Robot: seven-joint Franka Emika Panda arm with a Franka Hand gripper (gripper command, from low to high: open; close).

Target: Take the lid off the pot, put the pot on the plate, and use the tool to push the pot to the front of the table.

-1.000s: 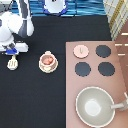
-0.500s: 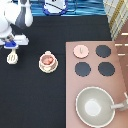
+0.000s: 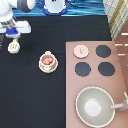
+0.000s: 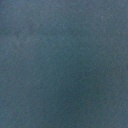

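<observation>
The pink lid point(image 3: 80, 50) lies on the stove panel, off the pot. Left of the stove, the small pot point(image 3: 47, 59) with reddish contents sits on the cream plate point(image 3: 48, 69) on the black table point(image 3: 30, 95). At the exterior view's top left, my gripper point(image 3: 13, 37) is shut on the handle of the cream spatula tool point(image 3: 14, 48). The tool's head hangs toward the exterior view's bottom, well left of the pot. The wrist view shows only a plain dark surface.
The pinkish stove panel point(image 3: 120, 85) fills the exterior view's right, with three black burners point(image 3: 102, 50). A large grey sink basin with a faucet sits at the bottom right. A white and blue object point(image 3: 55, 6) stands at the top edge.
The gripper and the tool have moved together toward the exterior view's top. The pot, plate and lid have stayed put.
</observation>
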